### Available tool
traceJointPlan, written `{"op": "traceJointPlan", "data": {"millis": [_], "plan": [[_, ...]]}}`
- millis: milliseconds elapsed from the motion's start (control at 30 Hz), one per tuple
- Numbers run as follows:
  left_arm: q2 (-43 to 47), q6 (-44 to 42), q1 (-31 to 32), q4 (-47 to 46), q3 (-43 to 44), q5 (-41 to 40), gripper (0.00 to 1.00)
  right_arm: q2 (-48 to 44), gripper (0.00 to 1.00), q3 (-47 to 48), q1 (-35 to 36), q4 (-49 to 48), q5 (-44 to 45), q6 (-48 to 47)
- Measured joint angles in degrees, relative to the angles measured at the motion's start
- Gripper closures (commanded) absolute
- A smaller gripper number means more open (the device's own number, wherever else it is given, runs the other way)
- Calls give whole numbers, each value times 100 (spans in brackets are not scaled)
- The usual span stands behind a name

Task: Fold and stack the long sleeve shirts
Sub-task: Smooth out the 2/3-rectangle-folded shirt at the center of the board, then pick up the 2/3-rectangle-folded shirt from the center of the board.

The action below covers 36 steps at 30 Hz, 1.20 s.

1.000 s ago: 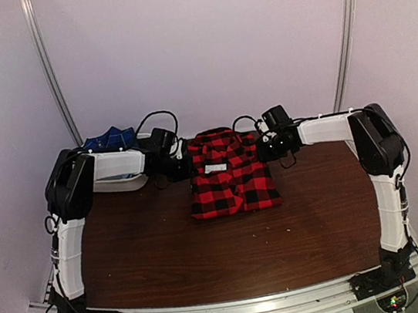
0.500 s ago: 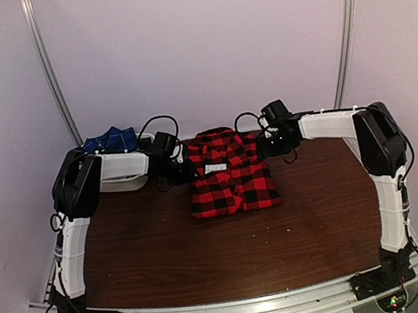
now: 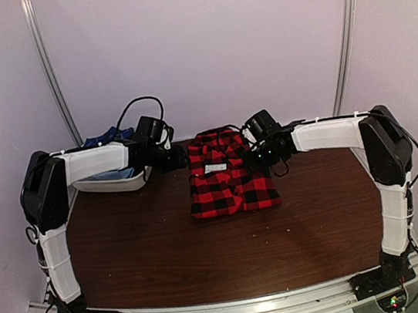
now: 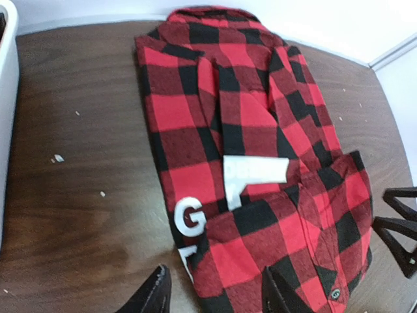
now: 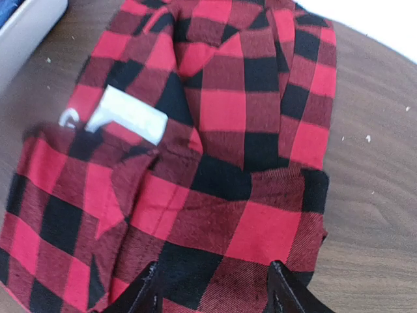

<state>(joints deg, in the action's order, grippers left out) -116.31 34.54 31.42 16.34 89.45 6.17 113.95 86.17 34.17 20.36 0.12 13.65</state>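
Note:
A red-and-black checked long sleeve shirt (image 3: 231, 175) with white block letters lies folded at the table's far middle. My left gripper (image 3: 175, 158) hovers open at its far-left edge. In the left wrist view the shirt (image 4: 247, 163) lies below my left gripper (image 4: 218, 297), one finger over the wood and one over the cloth. My right gripper (image 3: 256, 154) hovers open over the shirt's far-right part, and the shirt (image 5: 228, 130) fills the right wrist view under the right gripper (image 5: 215, 297). Neither gripper holds anything. A navy blue shirt (image 3: 105, 137) sits in a bin behind the left arm.
A white bin (image 3: 116, 184) stands at the far left of the brown table (image 3: 208, 258), and its wall (image 4: 6, 98) shows at the left wrist view's edge. The bin's corner (image 5: 26, 29) also shows in the right wrist view. The back wall is close behind the shirt.
Both grippers went from shut to open and let go of the red shirt. The left arm rose and swung left; the right gripper moved left over the shirt.

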Motion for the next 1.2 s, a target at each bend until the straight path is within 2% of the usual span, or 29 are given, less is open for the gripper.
{"op": "traceJointPlan", "data": {"millis": [100, 400, 500, 667, 867, 1033, 1200], "plan": [[55, 87, 221, -186, -334, 195, 61, 232, 43, -256, -7, -81, -9, 28], [-138, 505, 656, -634, -1235, 894, 64, 487, 27, -737, -9, -446, -114, 177], [-168, 601, 640, -721, -1412, 981, 63, 455, 22, -782, -9, -494, -114, 177], [-162, 658, 640, -754, -1493, 992, 57, 179, 19, -984, -9, -420, -127, 210], [258, 673, 640, -710, -1781, 957, 56, -682, 22, -1558, -59, -356, -184, 308], [876, 673, 662, -688, -2184, 946, 56, -1416, 33, -2337, -175, -542, -439, 490], [1023, 710, 780, -817, -2507, 981, 61, -1482, 38, -2813, -258, -664, -638, 610]]}}
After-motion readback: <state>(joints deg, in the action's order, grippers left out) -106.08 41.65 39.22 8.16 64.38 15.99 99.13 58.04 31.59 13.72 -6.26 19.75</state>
